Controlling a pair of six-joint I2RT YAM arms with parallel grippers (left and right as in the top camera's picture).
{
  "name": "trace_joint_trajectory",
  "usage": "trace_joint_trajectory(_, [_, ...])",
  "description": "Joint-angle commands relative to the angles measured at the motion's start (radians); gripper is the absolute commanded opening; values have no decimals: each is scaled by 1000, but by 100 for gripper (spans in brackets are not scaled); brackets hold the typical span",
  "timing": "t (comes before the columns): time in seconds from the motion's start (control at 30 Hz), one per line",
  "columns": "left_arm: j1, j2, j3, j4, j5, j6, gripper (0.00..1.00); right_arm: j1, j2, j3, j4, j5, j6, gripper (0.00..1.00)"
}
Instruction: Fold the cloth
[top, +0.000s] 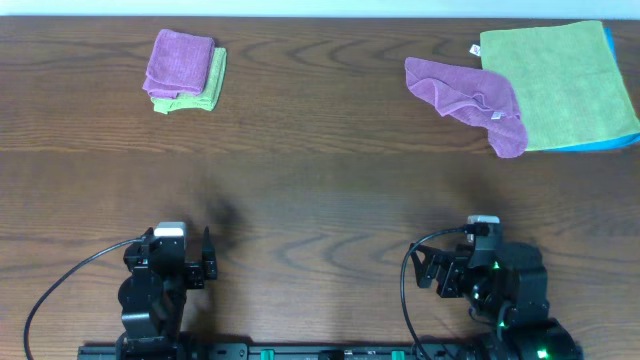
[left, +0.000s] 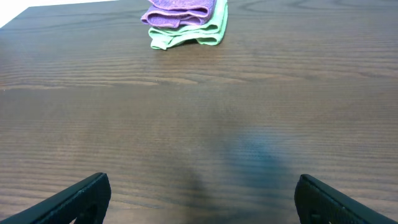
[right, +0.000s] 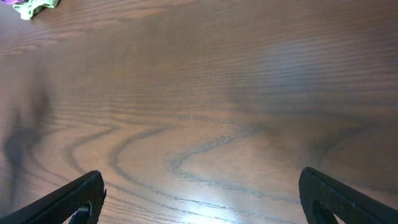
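The cloth (top: 180, 62) is lilac-purple and lies folded, neat-edged, on a folded green cloth (top: 205, 88) at the table's far left. In the left wrist view the cloth (left: 180, 11) shows at the top edge, far ahead of the fingers. My left gripper (top: 170, 250) (left: 202, 196) rests near the front edge, open, with only bare wood between its fingers. My right gripper (top: 480, 255) (right: 202, 196) stands at the front right, also open and holding nothing. Both are far from the cloth.
A rumpled purple cloth (top: 470, 100) lies at the far right, partly overlapping a flat green cloth (top: 555, 85) with a blue edge (top: 610, 143) beneath it. A corner of the green cloth (right: 34, 7) shows at the top left of the right wrist view.
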Motion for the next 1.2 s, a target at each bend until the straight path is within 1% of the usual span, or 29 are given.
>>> trace_joint_trajectory(0.0, [-4,-10,-14,-9,-11,10,95,-11,-19,0,13,57,4,99])
trace_joint_trajectory(0.07, [-4,-10,-14,-9,-11,10,96,-19,-40,-6,13,151,-9,99])
trace_joint_trajectory(0.1, [-4,-10,-14,-9,-11,10,95,-22,-57,-15,18,178,-43,99])
trace_joint_trajectory(0.3, [-4,-10,-14,-9,-11,10,95,-35,-196,-87,32,233,-243,99])
trace_joint_trajectory(0.47, [-4,-10,-14,-9,-11,10,95,-79,-290,-148,27,235,-335,99])
trace_joint_trajectory(0.6, [-4,-10,-14,-9,-11,10,95,-129,-352,-185,1,234,-342,99])
trace_joint_trajectory(0.73, [-4,-10,-14,-9,-11,10,95,-150,-393,-212,-27,234,-342,99])
trace_joint_trajectory(0.93, [-4,-10,-14,-9,-11,10,95,-148,-399,-220,-26,235,-409,99])
trace_joint_trajectory(1.17, [-4,-10,-14,-9,-11,10,95,-148,-399,-220,-28,242,-424,99])
